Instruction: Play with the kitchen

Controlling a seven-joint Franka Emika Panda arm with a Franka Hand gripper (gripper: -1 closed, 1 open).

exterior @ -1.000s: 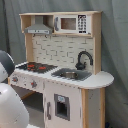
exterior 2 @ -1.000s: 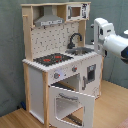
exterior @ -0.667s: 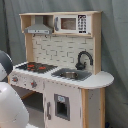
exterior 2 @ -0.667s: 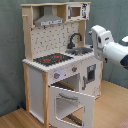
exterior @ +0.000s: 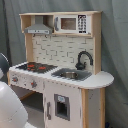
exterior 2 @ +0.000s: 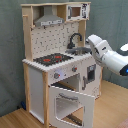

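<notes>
One toy kitchen (exterior: 60,75) (exterior 2: 60,65) is filling both exterior views, standing upright on a pale wood floor (exterior 2: 20,117) in front of a grey-green fabric backdrop (exterior 2: 10,55). Its frame is showing as light, unfinished-looking wood with flat white panels, and its back wall is a pale board printed with a grey brick-tile pattern. A grey, wedge-shaped hood (exterior: 39,30) (exterior 2: 49,21) is hanging under the top shelf, beside a boxy white microwave (exterior: 70,23) (exterior 2: 75,11) with a dark window. On the counter, a dark flat stove (exterior: 34,66) (exterior 2: 52,59) is showing red rings, and a shiny rectangular metal sink (exterior: 71,75) (exterior 2: 80,50) is sitting next to it with a black hooked faucet (exterior: 83,59) (exterior 2: 75,39) arching over it. The counter end is curving into a rounded white lip.

In the second exterior view, the oven door (exterior 2: 74,100), a white frame around a clear window, is hanging open and tilted outward. The smooth, rounded white robot arm (exterior 2: 107,54) is reaching in from the second exterior view's right, its end sitting near the sink side of the counter. The jaws are standing open and are not holding anything.
</notes>
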